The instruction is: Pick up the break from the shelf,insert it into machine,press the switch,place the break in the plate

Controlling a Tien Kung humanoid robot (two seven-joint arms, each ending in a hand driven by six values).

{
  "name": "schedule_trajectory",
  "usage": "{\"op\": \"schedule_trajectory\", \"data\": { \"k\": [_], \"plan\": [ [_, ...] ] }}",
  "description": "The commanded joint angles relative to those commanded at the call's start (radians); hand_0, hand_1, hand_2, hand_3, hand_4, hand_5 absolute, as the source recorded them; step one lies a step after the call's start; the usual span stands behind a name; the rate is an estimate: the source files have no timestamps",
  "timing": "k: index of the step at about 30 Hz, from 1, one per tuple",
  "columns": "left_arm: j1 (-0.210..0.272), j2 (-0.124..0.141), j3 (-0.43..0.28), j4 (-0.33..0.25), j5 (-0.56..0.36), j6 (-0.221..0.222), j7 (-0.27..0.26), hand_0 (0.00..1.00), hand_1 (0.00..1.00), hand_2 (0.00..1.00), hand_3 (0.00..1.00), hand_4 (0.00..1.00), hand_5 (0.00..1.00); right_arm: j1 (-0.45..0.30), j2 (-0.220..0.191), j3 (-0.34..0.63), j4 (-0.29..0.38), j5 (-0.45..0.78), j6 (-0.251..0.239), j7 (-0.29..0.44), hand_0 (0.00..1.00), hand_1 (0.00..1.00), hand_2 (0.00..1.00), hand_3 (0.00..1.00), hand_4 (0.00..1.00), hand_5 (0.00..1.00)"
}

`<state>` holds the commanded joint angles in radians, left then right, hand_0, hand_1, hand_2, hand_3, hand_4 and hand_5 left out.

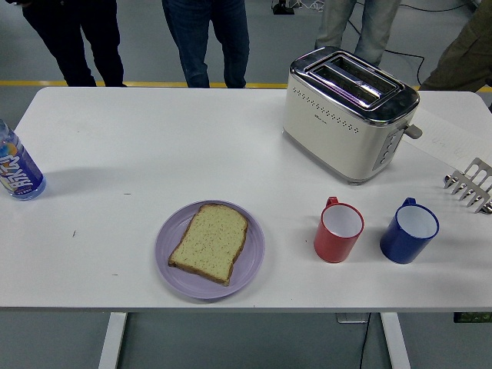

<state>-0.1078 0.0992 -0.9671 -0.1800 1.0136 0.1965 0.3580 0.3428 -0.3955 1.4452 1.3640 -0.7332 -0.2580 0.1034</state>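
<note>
Bread (210, 242) lies flat on the purple plate (254, 265) near the table's (154, 146) front edge, left of centre. Its long axis runs from lower left to upper right, with the rounded top crust toward the far right. Neither robot hand is in view, so their pose and finger state cannot be told.

At the far left edge a water bottle (17, 171) with a blue label stands partly cut off. Right of the plate sit a red mug (339, 230) and a blue mug (409, 231), apart, both upright with handles turned away. Behind them stands the cream toaster (346, 115), set at an angle, its slots empty. At the right edge a metal rack (470, 184) is cut off. People's legs (207, 38) stand beyond the far side, bodies out of frame.
</note>
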Motion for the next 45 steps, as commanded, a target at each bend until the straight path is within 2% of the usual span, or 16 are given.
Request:
{"op": "schedule_trajectory", "data": {
  "k": [23, 30, 37, 45],
  "plan": [
    [0.017, -0.006, -0.016, 0.000, 0.023, -0.003, 0.001, 0.627, 0.498, 0.508, 0.536, 0.329, 0.802, -0.107, 0.031, 0.145, -0.056, 0.257, 0.000, 0.051, 0.803, 0.749, 0.727, 0.709, 0.523, 0.231],
    [0.020, -0.007, -0.018, 0.000, 0.028, -0.004, 0.001, 0.626, 0.497, 0.507, 0.537, 0.328, 0.802, -0.135, 0.041, 0.167, -0.084, 0.294, -0.002, 0.067, 0.790, 0.734, 0.721, 0.686, 0.511, 0.234],
    [0.017, -0.007, -0.015, 0.000, 0.021, -0.003, 0.000, 0.627, 0.497, 0.507, 0.536, 0.328, 0.801, -0.166, 0.058, 0.176, -0.104, 0.332, -0.015, 0.139, 0.778, 0.727, 0.712, 0.668, 0.506, 0.235],
    [0.012, -0.008, -0.014, 0.000, 0.021, -0.004, -0.001, 0.628, 0.498, 0.507, 0.537, 0.328, 0.801, -0.191, 0.075, 0.205, -0.111, 0.344, 0.002, 0.140, 0.778, 0.724, 0.714, 0.668, 0.504, 0.234]
  ]
}}
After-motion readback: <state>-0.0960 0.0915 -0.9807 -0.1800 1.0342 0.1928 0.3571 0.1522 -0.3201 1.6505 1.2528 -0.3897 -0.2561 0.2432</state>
